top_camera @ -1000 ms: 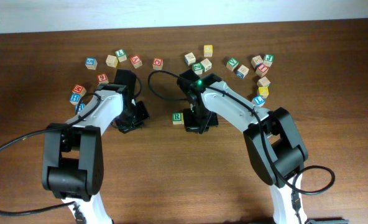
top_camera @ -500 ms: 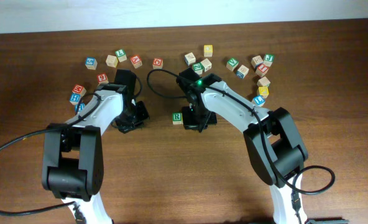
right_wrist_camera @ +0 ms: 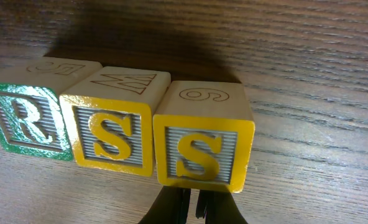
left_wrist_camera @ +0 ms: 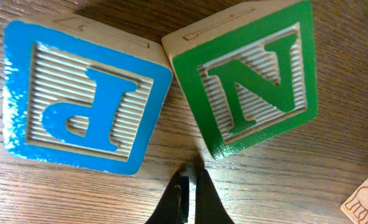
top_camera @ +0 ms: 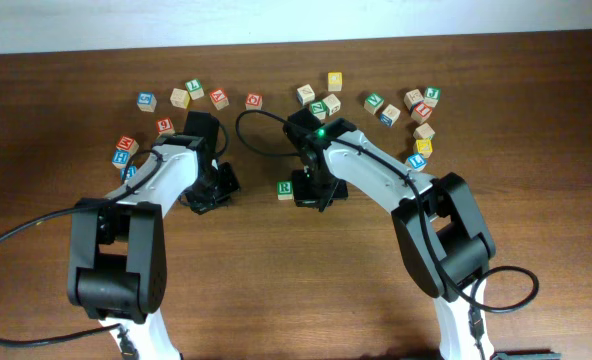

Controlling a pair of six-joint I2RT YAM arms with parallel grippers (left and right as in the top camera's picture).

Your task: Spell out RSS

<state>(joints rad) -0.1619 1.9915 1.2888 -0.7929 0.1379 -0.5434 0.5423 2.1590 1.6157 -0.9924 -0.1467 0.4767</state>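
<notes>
- Sitting side by side on the dark wooden tabletop (right_wrist_camera: 314, 124), three small wooden letter cubes are forming one row in the right wrist view: a green-bordered white R cube (right_wrist_camera: 25, 121), then a first yellow-bordered S cube (right_wrist_camera: 112, 134), then a second yellow-bordered S cube (right_wrist_camera: 199, 152).
- Each cube is touching its neighbour, and the second yellow-bordered S cube is sitting slightly nearer the camera than the other two.
- The right pincer (right_wrist_camera: 191, 208) is hovering just in front of the second yellow-bordered S cube, its tips drawn narrowly together and gripping nothing.
- From overhead, the green-bordered white R cube (top_camera: 285, 188) is showing just beside the right arm's wrist, on the side toward the left arm; the wrist is covering both S cubes.
- The left pincer (left_wrist_camera: 187, 196) is hanging near a blue-faced wooden P cube (left_wrist_camera: 87, 102) and a green-faced wooden N cube (left_wrist_camera: 252, 84), which are meeting at one corner; its tips are also narrow and holding nothing.
- More letter cubes are lying scattered along the far side of the tabletop.
</notes>
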